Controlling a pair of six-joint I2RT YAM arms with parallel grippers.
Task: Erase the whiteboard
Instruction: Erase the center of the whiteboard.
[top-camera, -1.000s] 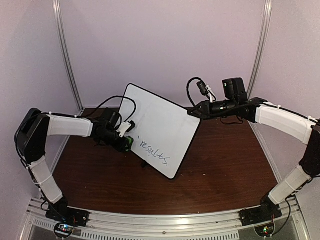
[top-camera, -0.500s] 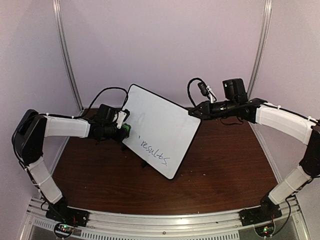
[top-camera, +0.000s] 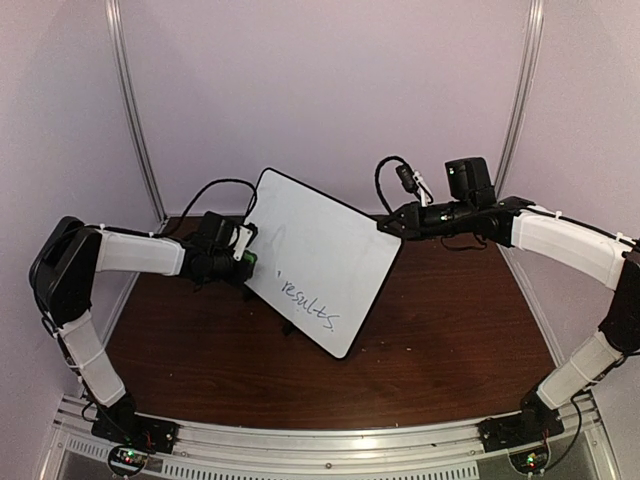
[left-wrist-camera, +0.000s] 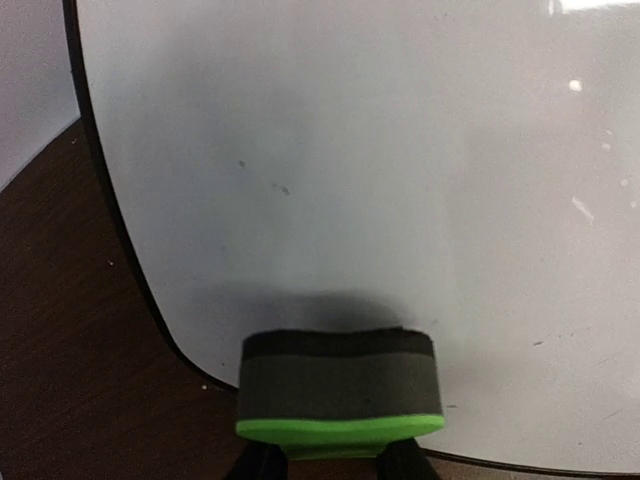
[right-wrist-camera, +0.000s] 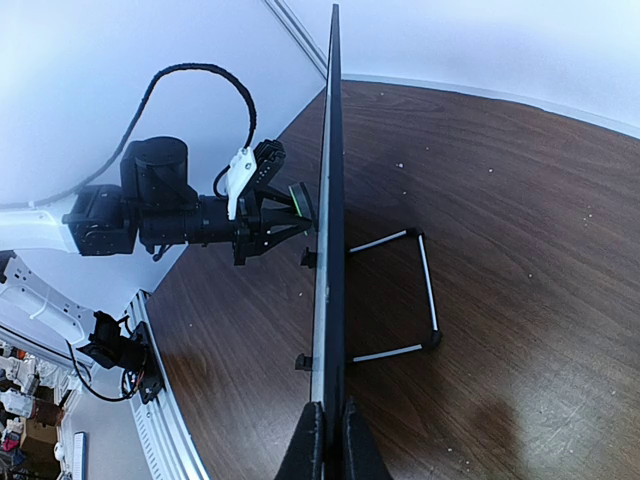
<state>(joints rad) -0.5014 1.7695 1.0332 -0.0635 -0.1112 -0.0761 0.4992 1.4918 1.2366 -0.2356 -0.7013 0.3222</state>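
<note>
Jaws of your left gripper (left-wrist-camera: 322, 462) clamp a green-backed eraser (left-wrist-camera: 340, 385) at the left edge of the whiteboard (top-camera: 330, 240); your right gripper (right-wrist-camera: 326, 445) pinches its opposite edge.

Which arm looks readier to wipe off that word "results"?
Left. The left fingers hold the eraser at the board; the right fingers are busy pinching the board's edge.

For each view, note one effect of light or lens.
Top view: the wide lens bows the wall rails. Left wrist view: the eraser throws a soft shadow on the whiteboard; glare at top right. Right wrist view: the whiteboard shows edge-on, a thin dark line.
</note>
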